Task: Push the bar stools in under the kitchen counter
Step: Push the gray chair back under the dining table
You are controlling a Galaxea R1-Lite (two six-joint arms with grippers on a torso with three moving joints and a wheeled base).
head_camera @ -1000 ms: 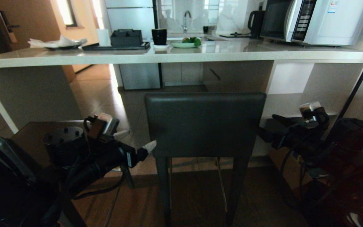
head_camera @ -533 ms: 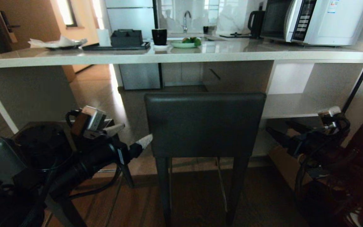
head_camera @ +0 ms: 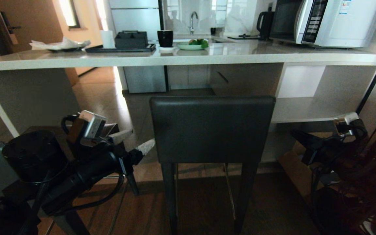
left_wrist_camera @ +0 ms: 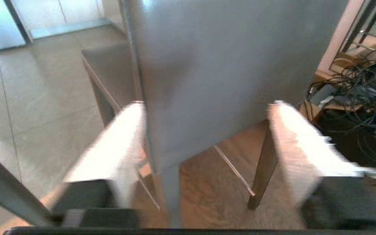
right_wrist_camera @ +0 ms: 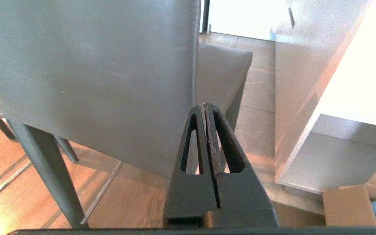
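Note:
A bar stool [head_camera: 212, 129] with a dark grey backrest stands in front of the kitchen counter [head_camera: 188, 58], and its seat reaches toward the gap beneath. My left gripper [head_camera: 138, 139] hangs open just off the backrest's left edge. In the left wrist view its white fingers [left_wrist_camera: 116, 147] frame that edge of the stool [left_wrist_camera: 224, 65] without touching it. My right gripper [head_camera: 295, 133] is shut on nothing and sits apart from the backrest's right side. In the right wrist view the right gripper [right_wrist_camera: 205, 106] points past the stool [right_wrist_camera: 93, 71]. A second stool's leg [head_camera: 132, 183] shows behind my left arm.
On the counter stand a microwave [head_camera: 331, 19], a kettle [head_camera: 264, 23], a black cup [head_camera: 164, 37], a plate of green fruit [head_camera: 193, 44] and a tray [head_camera: 122, 49]. A white shelf [head_camera: 305, 111] fills the counter's right underside. A cardboard box [right_wrist_camera: 348, 204] and cables [left_wrist_camera: 364, 98] lie at right.
Both arms have drawn outward from the stool's sides: the left gripper went left, the right gripper right. The right gripper's fingers have closed. The stool has not moved.

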